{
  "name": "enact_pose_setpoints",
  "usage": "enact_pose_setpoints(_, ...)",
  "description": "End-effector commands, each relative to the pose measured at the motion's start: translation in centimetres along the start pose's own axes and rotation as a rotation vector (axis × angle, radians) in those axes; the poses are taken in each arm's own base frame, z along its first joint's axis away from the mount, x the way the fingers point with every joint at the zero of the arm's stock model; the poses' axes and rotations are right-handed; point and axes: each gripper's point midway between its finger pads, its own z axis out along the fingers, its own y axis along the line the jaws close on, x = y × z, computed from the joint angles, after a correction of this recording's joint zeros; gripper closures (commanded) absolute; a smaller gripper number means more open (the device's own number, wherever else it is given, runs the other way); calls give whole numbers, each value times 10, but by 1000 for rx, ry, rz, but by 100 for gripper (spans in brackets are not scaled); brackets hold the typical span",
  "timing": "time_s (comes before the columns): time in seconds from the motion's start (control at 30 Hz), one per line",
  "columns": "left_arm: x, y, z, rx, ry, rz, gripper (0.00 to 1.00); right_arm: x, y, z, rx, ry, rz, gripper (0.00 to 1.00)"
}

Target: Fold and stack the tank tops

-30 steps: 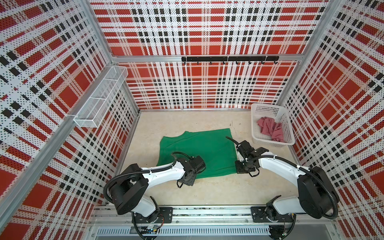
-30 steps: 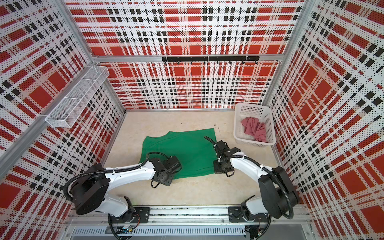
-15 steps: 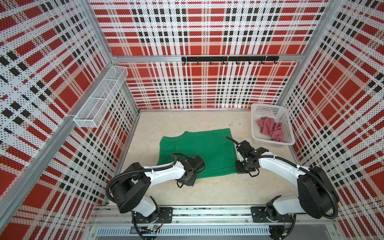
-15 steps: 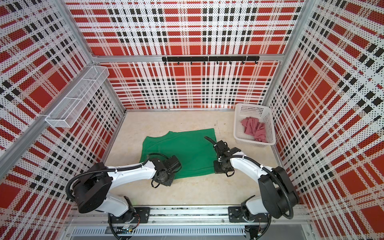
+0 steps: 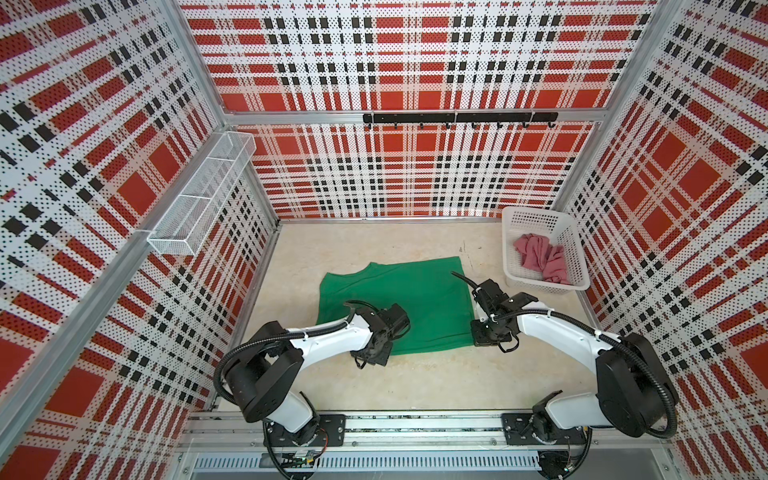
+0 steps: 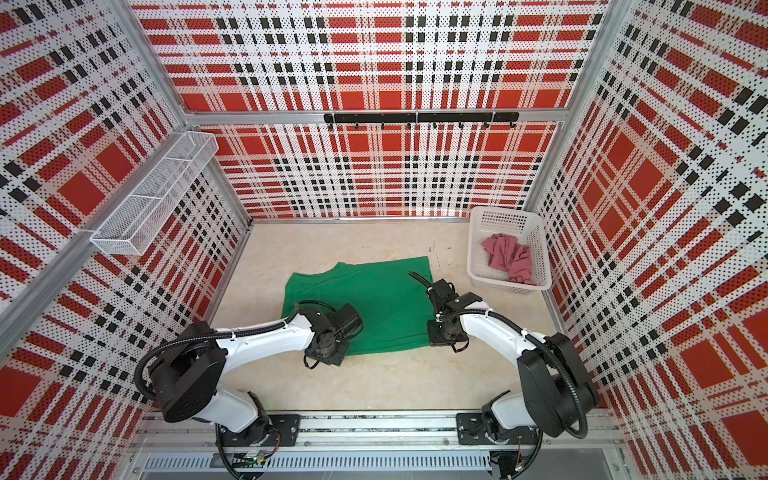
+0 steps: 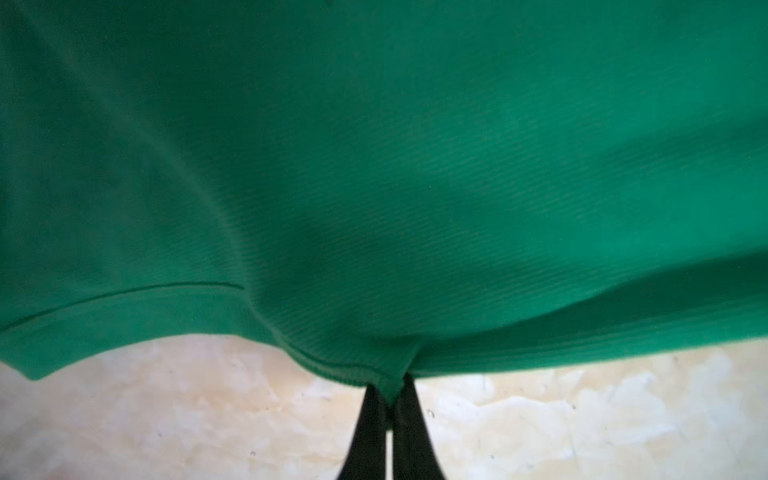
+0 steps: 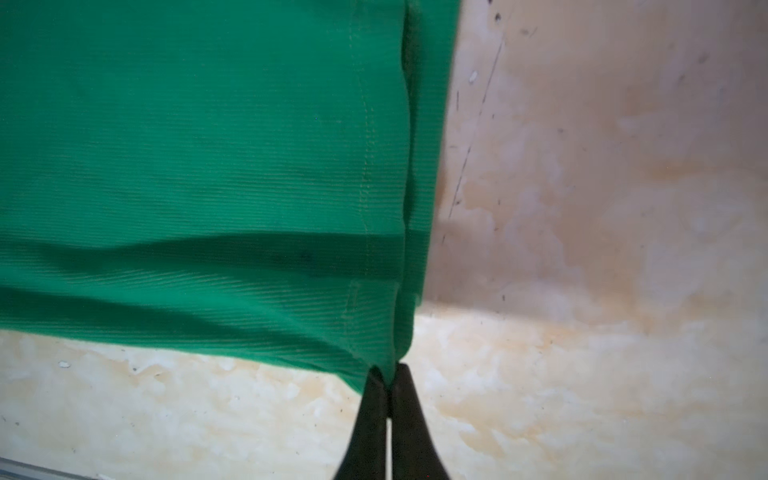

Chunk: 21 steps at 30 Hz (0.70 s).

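Wrist views | left gripper [image 7: 389, 395], right gripper [image 8: 390, 380]: pinching green tank top [image 7: 374, 166], probably hem

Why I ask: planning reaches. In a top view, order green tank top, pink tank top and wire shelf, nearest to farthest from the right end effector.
1. Green tank top: pinched in the right end effector.
2. Pink tank top: in the basket, right.
3. Wire shelf: left wall.
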Motion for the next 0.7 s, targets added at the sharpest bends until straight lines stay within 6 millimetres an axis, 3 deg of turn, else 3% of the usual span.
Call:
enact_pose_setpoints(0.0, -13, 14, -10, -63, -5, 37, 100, -13, 0, -11, 27, -26, -16, 100)
enact_pose_setpoints(0.4, -67, 31, -21, -97, -35, 66, 100, -81, -2, -30, 56, -114, -30, 100)
enact_pose_setpoints(0.67, -100, 37, -12, -127, -28, 82, 100, -118, -8, -17, 59, -121, -41, 100)
